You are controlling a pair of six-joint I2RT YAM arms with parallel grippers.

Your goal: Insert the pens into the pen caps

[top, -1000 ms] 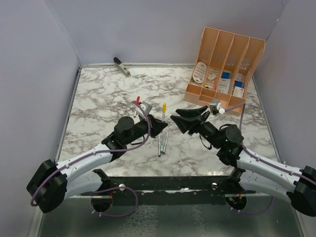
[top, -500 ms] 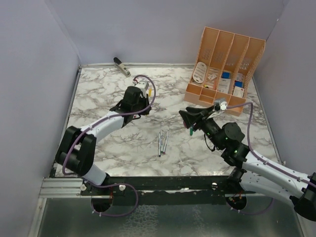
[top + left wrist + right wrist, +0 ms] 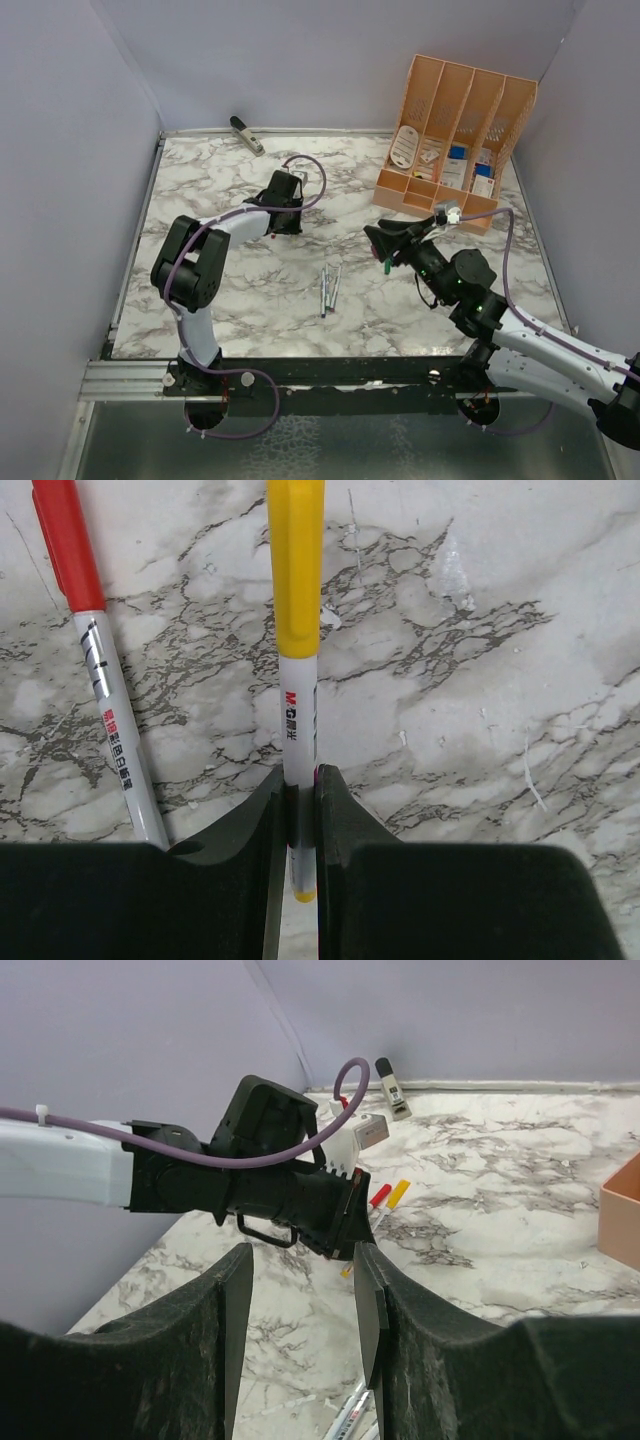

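Note:
My left gripper (image 3: 300, 780) is shut on the white barrel of a pen (image 3: 297, 715) that wears a yellow cap (image 3: 295, 570). Beside it on the marble lies a second pen (image 3: 110, 730) with a red cap (image 3: 68, 540). Seen from above, that gripper (image 3: 284, 205) reaches to just left of the table's middle. My right gripper (image 3: 302, 1260) stands open and empty, hovering right of centre (image 3: 382, 240). A small green bit (image 3: 386, 267) shows just under it; I cannot tell whether it is a cap. Loose uncapped pens (image 3: 328, 288) lie mid-table.
An orange desk organiser (image 3: 455, 130) with small items stands at the back right. A grey stapler-like tool (image 3: 246, 135) lies at the back left by the wall. Grey walls close in the marble table (image 3: 200, 180) on three sides.
My left arm has moved a little to the left and down to the table with the yellow-capped pen. My right gripper has drawn back a little to the right.

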